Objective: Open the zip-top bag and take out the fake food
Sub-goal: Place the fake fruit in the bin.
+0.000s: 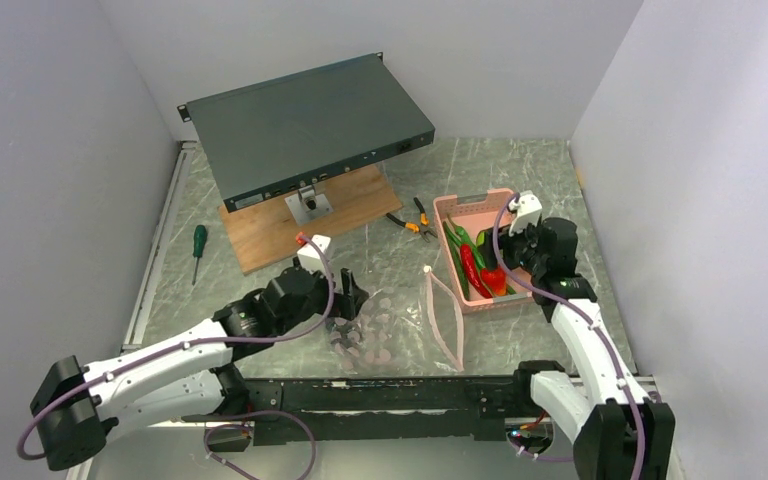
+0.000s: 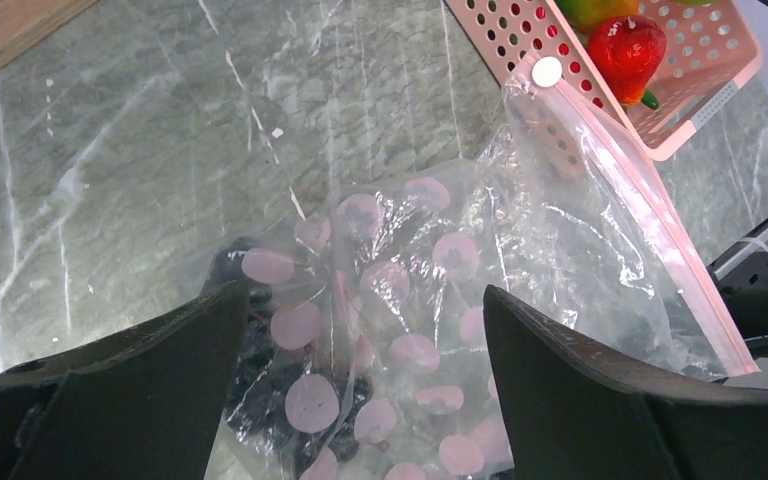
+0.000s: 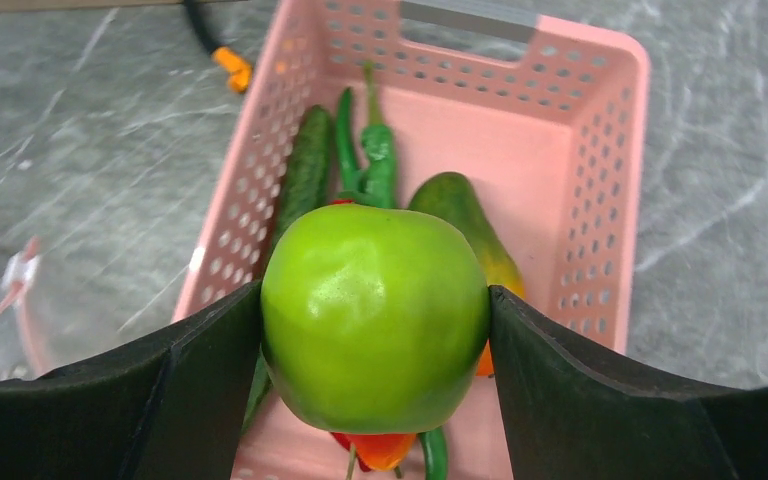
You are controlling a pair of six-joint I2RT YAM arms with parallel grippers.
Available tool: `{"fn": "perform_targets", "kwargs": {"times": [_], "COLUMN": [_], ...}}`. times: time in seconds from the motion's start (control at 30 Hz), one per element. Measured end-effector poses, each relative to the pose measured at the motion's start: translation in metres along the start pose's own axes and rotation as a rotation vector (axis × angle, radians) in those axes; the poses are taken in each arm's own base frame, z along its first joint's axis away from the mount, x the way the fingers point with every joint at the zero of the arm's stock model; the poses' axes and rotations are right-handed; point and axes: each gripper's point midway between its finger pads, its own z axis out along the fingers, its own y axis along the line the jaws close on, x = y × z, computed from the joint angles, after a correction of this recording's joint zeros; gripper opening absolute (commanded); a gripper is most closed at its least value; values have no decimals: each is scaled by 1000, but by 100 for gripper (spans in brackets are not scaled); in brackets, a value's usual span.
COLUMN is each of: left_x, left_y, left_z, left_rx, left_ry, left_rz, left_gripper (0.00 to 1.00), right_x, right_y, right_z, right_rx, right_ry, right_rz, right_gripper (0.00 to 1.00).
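I see the back of the marbled grey-green table (image 1: pixel 380 255) taken up by a dark grey metal rack chassis (image 1: pixel 305 125), which sits on a wooden board (image 1: pixel 260 240). A green-handled screwdriver (image 1: pixel 198 245) lies left of the board. The orange-handled pliers (image 1: pixel 410 222) lie between the board and the pink basket (image 1: pixel 475 200). None of these sits between either arm and its work.

My left gripper (image 2: pixel 360 300) hangs over the zip-top bag (image 2: pixel 410 290) with its 2 black fingers (image 2: pixel 130 390) spread wide and nothing between them. The bag lies crumpled on the table just left of the basket. It is clear, wrinkled film printed with round pink dots, and its pink zip strip (image 2: pixel 650 220) gapes open toward the basket, a white slider (image 2: pixel 547 70) at the far end. Dark purple grapes (image 2: pixel 260 380) show through the film near the left finger.

My right gripper (image 3: pixel 375 300) is clamped on the green apple (image 3: pixel 375 315), which is round and glossy and is pressed by both fingers (image 3: pixel 190 370) at its sides. I am holding it above the inside of the basket.

The basket is rigid plastic with perforated walls and a slotted handle. Lying in it are 1 long dark green pod (image 3: pixel 305 175), a knobbly green chilli (image 3: pixel 375 160), an orange-green mango (image 3: pixel 460 205) and a red-orange piece (image 3: pixel 380 450) that is partly hidden under the apple. The left wrist view also catches a shiny red piece (image 2: pixel 627 50) in the basket's corner.
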Motion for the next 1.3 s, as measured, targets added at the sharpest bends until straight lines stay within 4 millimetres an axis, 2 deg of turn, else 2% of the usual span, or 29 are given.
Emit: {"fn": "perform_targets", "kwargs": {"times": [0.07,0.33,0.5,0.53,0.67,0.7,0.9,1.1,1.3], "left_x": [2,19,28,29,36,38,55,60,61], "left_y": [2,16,26,27,31,33,40,40,39], "left_z": [-5,-23,-37,-39,-45,-45,-43,-40,-41], "left_rx": [6,19,26,27,41,43,28,18,30], "left_ry": [-9,-32,-53,-56,-75,-76,-46,-20,-22], "left_rz": [-9,-69,-121,-129,-174,-182,-209,-217,-238], "left_gripper": [99,100,100,100,100,100,100,100,100], "right_x": [2,8,-2,-4,4,7,10,2,-15], "right_y": [-11,-38,-56,-60,-78,-81,-87,-85,-81], "right_z": [5,30,57,61,70,70,70,65,53], "right_rx": [57,168,204,212,250,257,263,244,191], "right_ry": [4,40,61,62,79,89,88,59,6], "right_rz": [34,86,141,147,172,179,190,189,161], "right_gripper": [19,25,33,38,74,80,99,100,100]}}
